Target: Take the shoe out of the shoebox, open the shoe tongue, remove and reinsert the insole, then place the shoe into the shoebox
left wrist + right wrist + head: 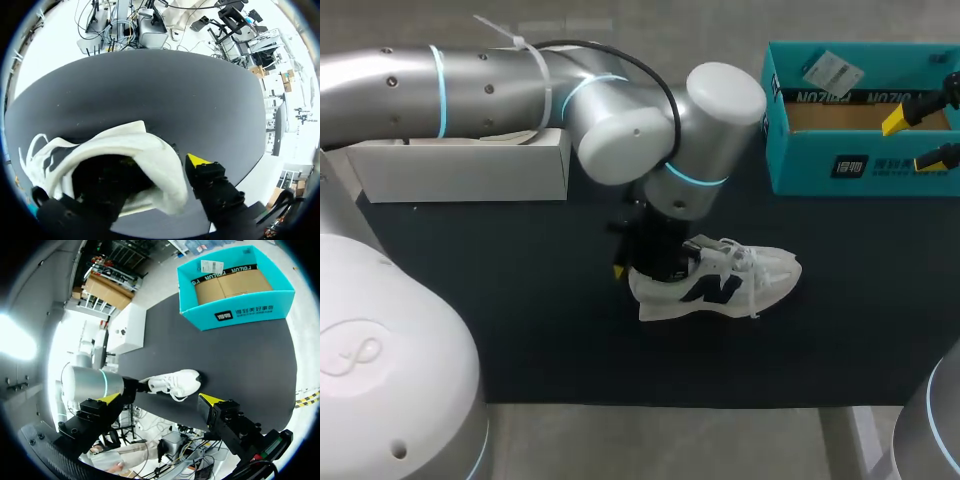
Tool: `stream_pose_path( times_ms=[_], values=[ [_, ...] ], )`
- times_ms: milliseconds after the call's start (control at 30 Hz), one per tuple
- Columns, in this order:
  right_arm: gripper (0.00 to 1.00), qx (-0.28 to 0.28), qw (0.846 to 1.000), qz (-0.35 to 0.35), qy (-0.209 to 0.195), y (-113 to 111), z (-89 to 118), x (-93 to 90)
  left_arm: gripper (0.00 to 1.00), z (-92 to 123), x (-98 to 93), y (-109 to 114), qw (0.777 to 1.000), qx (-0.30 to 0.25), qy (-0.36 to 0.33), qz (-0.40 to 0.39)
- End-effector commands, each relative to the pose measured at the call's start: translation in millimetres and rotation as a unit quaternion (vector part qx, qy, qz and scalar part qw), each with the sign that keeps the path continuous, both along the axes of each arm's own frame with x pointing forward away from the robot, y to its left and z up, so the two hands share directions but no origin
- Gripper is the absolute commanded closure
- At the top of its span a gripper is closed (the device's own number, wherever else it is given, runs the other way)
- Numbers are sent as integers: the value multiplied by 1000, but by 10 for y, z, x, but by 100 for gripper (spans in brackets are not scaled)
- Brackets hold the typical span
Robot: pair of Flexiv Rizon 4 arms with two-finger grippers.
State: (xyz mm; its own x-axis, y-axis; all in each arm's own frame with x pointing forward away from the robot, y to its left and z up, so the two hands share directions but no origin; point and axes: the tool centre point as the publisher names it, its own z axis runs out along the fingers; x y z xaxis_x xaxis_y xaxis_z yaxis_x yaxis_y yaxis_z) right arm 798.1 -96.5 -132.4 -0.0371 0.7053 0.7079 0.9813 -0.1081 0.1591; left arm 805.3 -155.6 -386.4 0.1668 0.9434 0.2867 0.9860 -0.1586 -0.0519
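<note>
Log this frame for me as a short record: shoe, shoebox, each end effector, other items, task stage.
shoe: white sneaker, upright on the dark mat, outside the shoebox
shoebox: teal, open, no shoe inside, at the table's far right
left end effector: at the shoe's heel opening; grip cannot be judged
right end effector: open, empty, raised well clear of the shoe
other: white box at far left
task stage: shoe out of the shoebox; insole not visible

This looks like a robotics lab: a silver left arm (470, 85) with glowing blue joint rings hangs over a dark-matted worktop (520, 320) on which a teal shoebox (860, 165), a white sneaker (740, 285) and a plain white carton (460, 170) sit.
</note>
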Motion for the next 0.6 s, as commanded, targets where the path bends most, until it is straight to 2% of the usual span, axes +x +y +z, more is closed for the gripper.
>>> stream_pose_path(
  times_ms=[33, 133, 200, 333, 500, 600],
  values=[
    [0, -1, 1000, -1, 1, 1, -1, -1, 0, 331, -31, 70, 1000, -27, 11, -5],
    [0, -1, 1000, -1, 1, 1, -1, -1, 0, 574, -51, 65, 998, -59, 37, 12],
    [0, -1, 1000, -1, 1, 1, -1, -1, 0, 717, -37, 65, 992, -89, 77, 50],
    [0, -1, 1000, -1, 1, 1, -1, -1, 0, 932, 20, 108, 968, -132, 150, 149],
    [0, -1, 1000, -1, 1, 1, -1, -1, 0, 1086, 61, 191, 938, -163, 182, 244],
    [0, -1, 1000, -1, 1, 1, -1, -1, 0, 1126, 74, 323, 889, -214, 218, 340]
  ],
)
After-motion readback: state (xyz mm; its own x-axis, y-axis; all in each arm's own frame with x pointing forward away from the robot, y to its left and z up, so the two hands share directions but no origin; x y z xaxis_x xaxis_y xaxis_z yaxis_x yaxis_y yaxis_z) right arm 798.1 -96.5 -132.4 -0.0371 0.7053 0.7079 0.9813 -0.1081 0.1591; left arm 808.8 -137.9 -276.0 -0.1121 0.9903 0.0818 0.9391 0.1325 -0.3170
